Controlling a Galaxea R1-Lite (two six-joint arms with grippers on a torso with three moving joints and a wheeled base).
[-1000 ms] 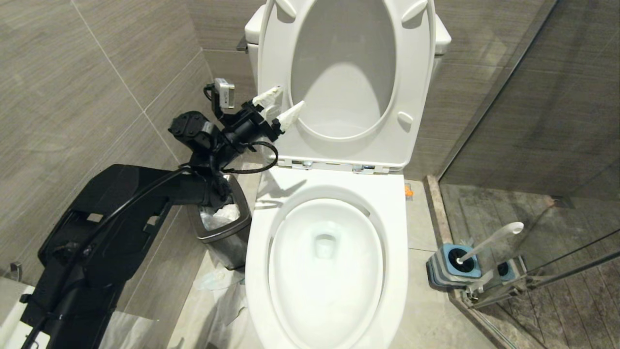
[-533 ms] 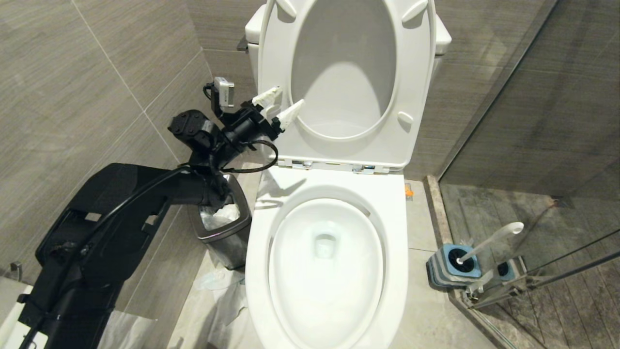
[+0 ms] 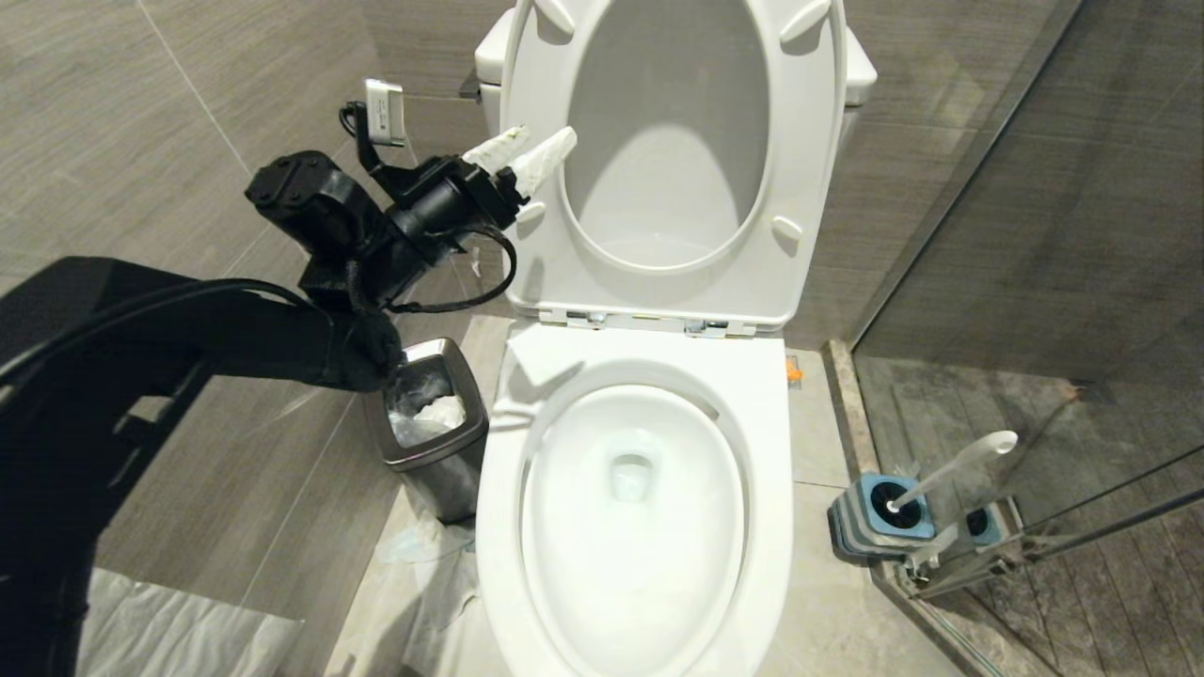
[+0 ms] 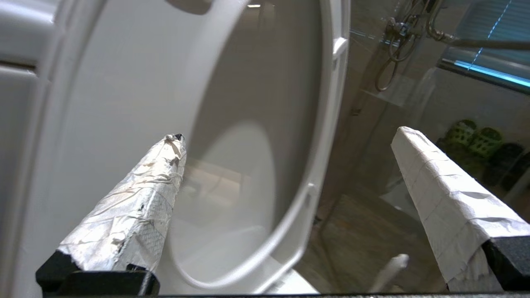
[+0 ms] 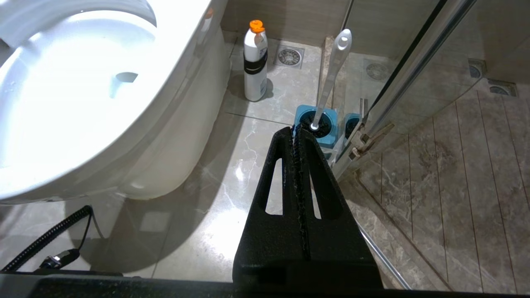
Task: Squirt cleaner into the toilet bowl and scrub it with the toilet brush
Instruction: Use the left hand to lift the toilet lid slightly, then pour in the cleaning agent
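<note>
The white toilet bowl stands open, its seat and lid raised against the tank. My left gripper hovers open and empty by the raised seat's left edge, its taped fingers wide apart before the seat ring. The toilet brush leans in its blue-and-grey holder on the floor right of the bowl. The cleaner, a white bottle with an orange cap, stands upright on the floor between bowl and brush. My right gripper hangs shut and empty above the floor, short of the holder.
A small steel bin with white waste sits left of the bowl, under my left arm. A glass shower partition and its metal frame close off the right side. Crumpled white plastic lies on the floor at the lower left.
My left arm has lifted, carrying the open gripper up and slightly left along the raised seat's edge. The brush and bowl have not moved.
</note>
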